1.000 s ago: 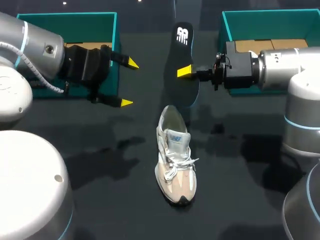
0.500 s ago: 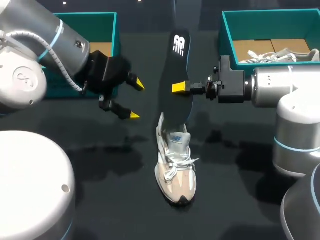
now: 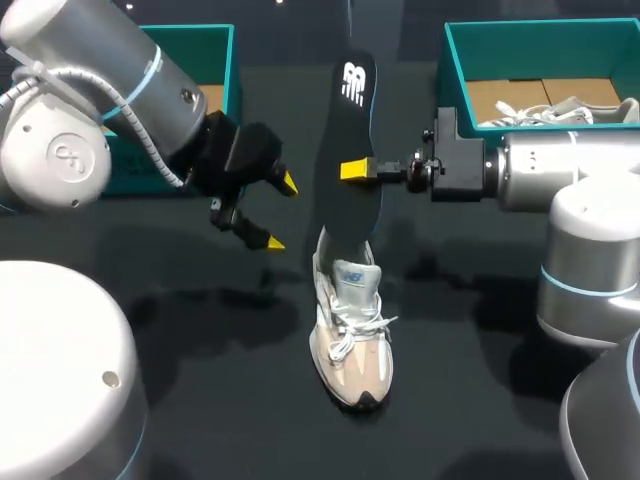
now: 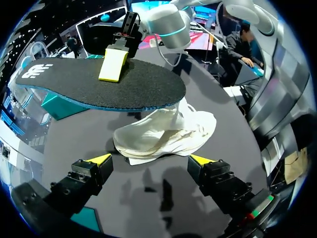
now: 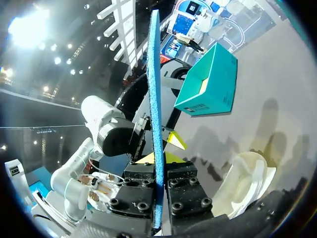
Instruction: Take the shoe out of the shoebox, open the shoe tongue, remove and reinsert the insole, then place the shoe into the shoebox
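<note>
1. My right gripper (image 3: 358,169) is clamped on the insole (image 3: 350,110) at mid-length. The insole's lower end sits at the collar of the shoe (image 3: 350,330), at table centre.
2. My left gripper (image 3: 280,212) hangs spread and empty at the shoe's ten o'clock. I judge it best used to steady the heel.
3. I recommend feeding the insole in at a low angle toward six o'clock.
4. The shoebox (image 3: 225,60) stands at eleven o'clock and the second shoebox (image 3: 460,50) at one. There is open room at three and nine.

Only a white logo (image 3: 355,82) marks the insole (image 3: 348,125).
</note>
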